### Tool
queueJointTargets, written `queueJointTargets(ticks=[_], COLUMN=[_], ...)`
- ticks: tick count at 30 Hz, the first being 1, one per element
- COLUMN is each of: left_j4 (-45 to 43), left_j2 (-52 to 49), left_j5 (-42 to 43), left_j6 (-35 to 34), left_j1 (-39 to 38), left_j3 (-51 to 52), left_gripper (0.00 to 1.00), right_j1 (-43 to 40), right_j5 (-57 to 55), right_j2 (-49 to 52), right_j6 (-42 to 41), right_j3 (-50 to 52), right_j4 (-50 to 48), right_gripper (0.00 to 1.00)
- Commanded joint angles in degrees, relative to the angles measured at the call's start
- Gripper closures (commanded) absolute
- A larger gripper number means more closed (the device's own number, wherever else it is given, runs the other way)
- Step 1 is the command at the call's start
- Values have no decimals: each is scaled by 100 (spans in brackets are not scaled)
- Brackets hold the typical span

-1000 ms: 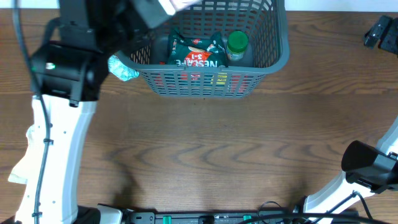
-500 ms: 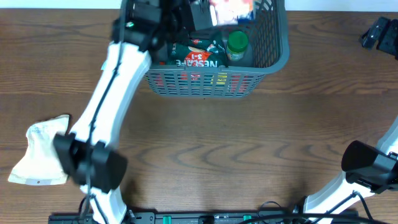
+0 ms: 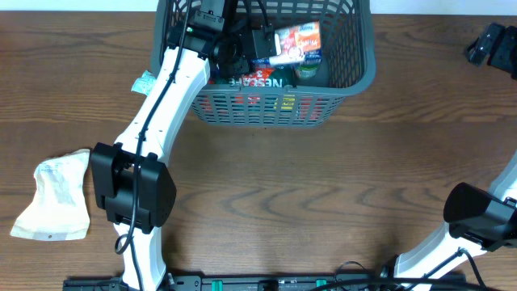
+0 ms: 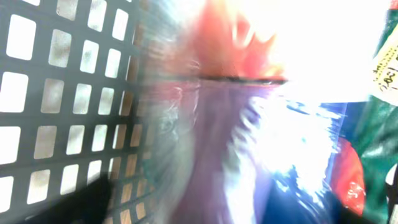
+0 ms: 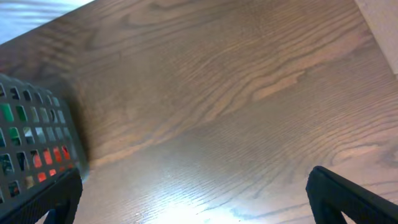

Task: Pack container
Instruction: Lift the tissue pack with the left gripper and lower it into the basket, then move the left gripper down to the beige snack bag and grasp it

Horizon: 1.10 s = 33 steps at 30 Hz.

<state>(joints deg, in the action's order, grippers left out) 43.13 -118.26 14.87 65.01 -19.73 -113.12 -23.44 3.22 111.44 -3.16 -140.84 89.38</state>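
The container, a dark grey slotted basket, stands at the table's far edge. Its lattice wall fills the left of the left wrist view. My left gripper reaches inside it, open, one dark finger showing far to the left. A red and white packet lies loose just right of it, blurred and close in the wrist view. Under it sit a Nescafe packet and a green-lidded jar. My right gripper hangs open over bare wood at the far right, away from the basket.
A white pouch lies on the table at the left. A small teal packet rests just left of the basket. The left arm slants from the front edge up to the basket.
The left arm has lowered into the basket with the red and white packet. Its jaws have opened and the packet has dropped lower. The right arm has stayed still.
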Motion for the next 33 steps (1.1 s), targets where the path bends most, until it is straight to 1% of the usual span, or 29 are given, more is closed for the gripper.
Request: queueJointTargets(ticks=[1,3,8,12,14,17,19,20,21,23,25,27,30,33], left_j4=[11,7,7,-31,-31,81,584,1029,1335,2221,2914,3510,4054,4387], left_j2=[175,238,710,1263,1593,2120,2452,2647,2763,3067,3300,3547,3947,4411], left_j5=[92,17,-271,-949,-1305,-2133,-2677,-2883,-2973,-3045,-3042,-3040,-2964,-2404], left_j6=[-671,-951,-992,-1405,-1770,-2964,-3689,-4113,-4415,-5285,-5895,-6212,-6347,-6487], left_j1=[-11,-7,-13,-11,9,127,284,428,540,940,1360,1814,2347,2715], left_j3=[-111,-114,-149,-269,-304,-304,-304,-304,-304,-304,-295,-269,-168,44], left_gripper=[2,2,2,2,2,2,2,2,2,2,1,2,2,2], right_j1=[-35,-35,-31,-9,-9,-11,-9,-11,-11,-11,-11,-11,-11,-11], right_j5=[48,48,50,76,162,197,199,201,199,199,199,199,197,197], right_j2=[22,22,22,22,22,22,22,22,22,22,22,22,22,22], right_j6=[70,70,70,70,101,131,153,153,153,153,153,153,155,155], right_j3=[-4,-4,-4,-4,-4,-4,-4,-4,-4,-4,-4,-4,-4,-4], right_j4=[26,26,31,59,68,63,68,72,76,85,81,79,74,39], right_gripper=[1,1,1,1,1,1,1,1,1,1,1,1,1,1])
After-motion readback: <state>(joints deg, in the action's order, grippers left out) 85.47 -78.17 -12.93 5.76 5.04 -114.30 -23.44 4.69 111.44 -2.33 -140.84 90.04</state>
